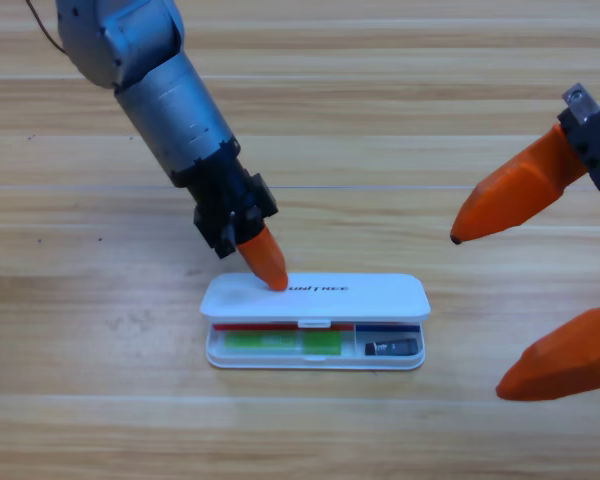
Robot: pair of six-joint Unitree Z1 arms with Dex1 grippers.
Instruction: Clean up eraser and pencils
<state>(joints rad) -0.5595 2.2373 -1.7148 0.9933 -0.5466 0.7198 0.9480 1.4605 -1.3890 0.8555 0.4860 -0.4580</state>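
Observation:
A white case [315, 296] lies in the middle of the table with its lid tilted partway down over the tray. In the tray's left compartment lies a broad light green item [280, 343]. The small dark eraser [392, 348] sits in the right compartment. My left gripper [270, 272] points down with its orange jaws together, and the tip touches the lid's top left part. My right gripper [478, 315] waits at the right edge, open wide and holding nothing.
The wooden table [100, 400] stretches all round the case. The left arm [170, 100] slants in from the upper left. The right gripper's two large jaws hang to the right of the case.

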